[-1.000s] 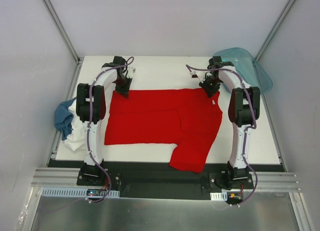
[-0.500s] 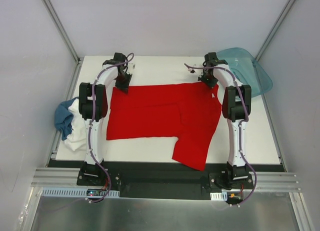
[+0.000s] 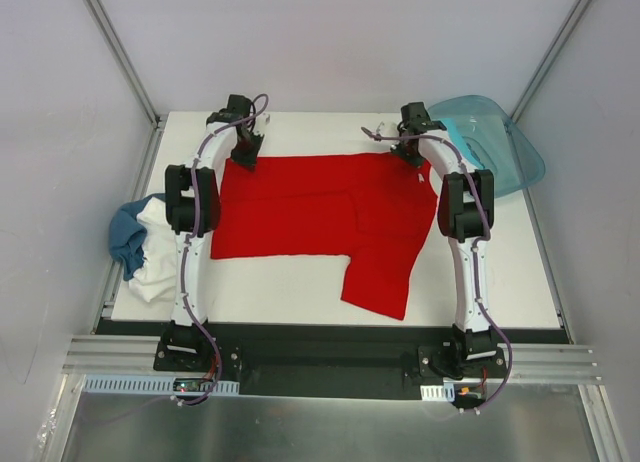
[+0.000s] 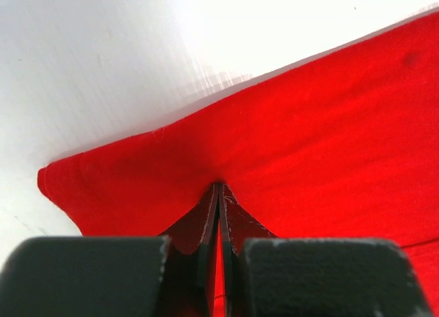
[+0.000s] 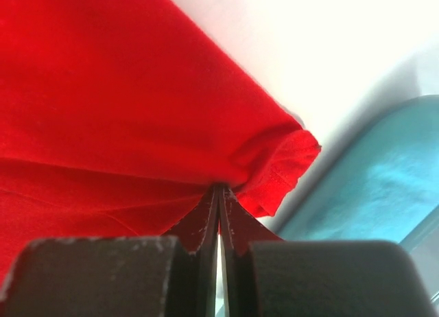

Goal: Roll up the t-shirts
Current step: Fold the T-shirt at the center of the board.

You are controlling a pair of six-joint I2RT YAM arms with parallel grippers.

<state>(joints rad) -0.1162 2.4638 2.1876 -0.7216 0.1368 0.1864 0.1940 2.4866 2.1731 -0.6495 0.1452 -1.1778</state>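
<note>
A bright red short-sleeved cloth t-shirt (image 3: 320,217) is shown spread flat on a white counter (image 3: 300,132), with one upper corner lying just beside a translucent teal plastic tub (image 3: 495,142) and the rest of the cloth stretching away from the tub. The shirt is partly folded over itself, and the section nearer the tub hangs lower than the rest. The right tool (image 3: 412,154) is clamped on the corner closest to the tub; in the right wrist view its fingers are pressed together with the hemmed red cloth bunched between them. The left tool (image 3: 243,160) is clamped on the same long edge at the corner farthest from the tub, its fingers likewise shut with only a small tuck of cloth caught at the very tips. A crumpled heap of white and blue shirts (image 3: 140,247) is seen well away from the tub, on the opposite side of the counter and touching the left arm. Several risks are judged likely. So little cloth is held that the edge could be pulled free if it is drawn hard or fast. If one tool is moved ahead of the other, the edge would be skewed and any roll would come out crooked. The corner by the tub could be snagged on the tub's rim, and the heap could be dragged by the left arm.
</note>
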